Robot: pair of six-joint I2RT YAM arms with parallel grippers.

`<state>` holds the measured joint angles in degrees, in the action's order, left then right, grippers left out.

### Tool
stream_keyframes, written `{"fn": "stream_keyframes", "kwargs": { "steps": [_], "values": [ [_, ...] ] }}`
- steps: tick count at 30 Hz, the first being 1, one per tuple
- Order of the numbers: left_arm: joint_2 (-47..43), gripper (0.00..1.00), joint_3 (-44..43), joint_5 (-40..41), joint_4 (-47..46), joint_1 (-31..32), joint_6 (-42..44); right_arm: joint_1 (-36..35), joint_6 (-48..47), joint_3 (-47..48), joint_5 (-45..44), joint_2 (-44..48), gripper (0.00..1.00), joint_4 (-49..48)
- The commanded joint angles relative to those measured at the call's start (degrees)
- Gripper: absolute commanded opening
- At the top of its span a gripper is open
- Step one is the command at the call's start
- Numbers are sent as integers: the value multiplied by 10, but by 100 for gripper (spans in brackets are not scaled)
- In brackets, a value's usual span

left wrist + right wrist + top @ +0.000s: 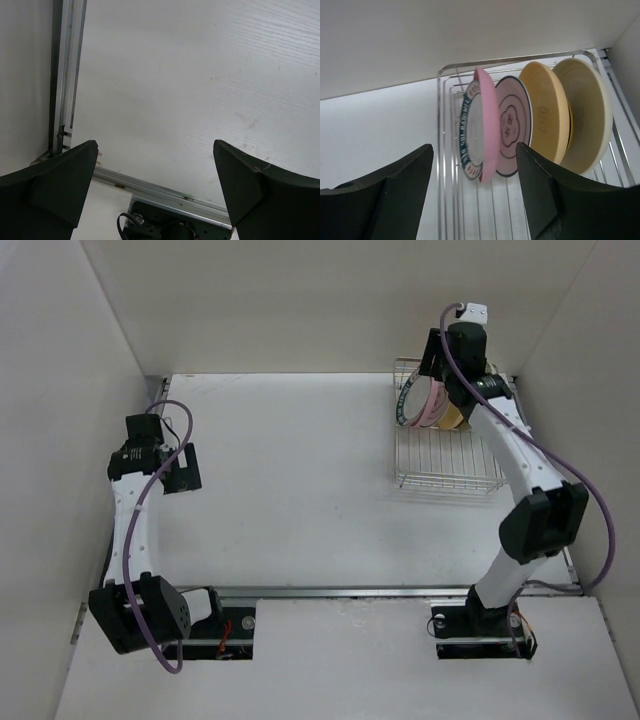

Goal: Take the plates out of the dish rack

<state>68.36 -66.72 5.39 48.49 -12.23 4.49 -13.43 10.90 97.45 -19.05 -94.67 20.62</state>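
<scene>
You have one white table (300, 500) in front of you, walled in white on three sides, and two arms bolted at its near edge. The left arm (130, 510) is folded up along the left side, well apart from everything on the table. The right arm (520, 460) reaches to the far right corner, where the one dish rack (445, 465) sits close to the back wall and the right wall. Its near half holds no plates that you can see from above, and all the plates stand on edge in the slots at the far end. In the right wrist view you can count five of them, side by side. From left to right they are one white plate with a dark green rim (470, 130), one pink plate (487, 120), one white plate with a thin dark rim (512, 120), one tan-yellow plate (547, 110) and one cream plate (587, 115). A darker yellow sliver shows between the last two, but you cannot tell whether it is another dish. Your right gripper (474, 146) hangs over the rack's far end with its two jaws apart. The pink plate's edge lines up in the gap between them, and neither jaw touches it. Your left gripper (155, 145) has its two jaws spread wide over bare table, with nothing between them.
</scene>
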Motion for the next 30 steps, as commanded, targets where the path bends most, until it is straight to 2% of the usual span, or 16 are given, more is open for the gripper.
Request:
{"fn": "stream_keyframes", "kwargs": {
  "steps": [1,5,6,7,12,14,17,24,28,29,30],
  "values": [
    [19,100,4,-5,5,-3,7,0,-11,79,-99,-52,73,34],
    [34,100,-3,-22,5,-3,12,0,-11,182,-116,-152,73,71],
    [41,100,-3,-22,5,-3,12,0,-11,191,-122,-152,73,72],
    [41,100,-3,-22,5,-3,12,0,-11,196,-128,-172,73,72],
    [41,100,-3,-22,5,-3,12,0,-5,207,-173,-211,61,59],
    [46,100,-3,-22,5,-3,12,0,-5,207,-173,-219,61,59],
    [46,100,-3,-27,5,-3,12,0,-5,207,-187,-229,54,59],
    [51,100,-3,-33,5,-3,17,0,-11,207,-194,-260,48,59],
    [51,100,-3,-33,5,-3,17,0,-16,207,-194,-266,37,59],
    [51,100,-3,-33,5,-3,17,0,-16,207,-194,-266,28,59],
    [51,100,-3,-33,5,-3,17,-5,-16,207,-204,-266,23,59]
  ]
}}
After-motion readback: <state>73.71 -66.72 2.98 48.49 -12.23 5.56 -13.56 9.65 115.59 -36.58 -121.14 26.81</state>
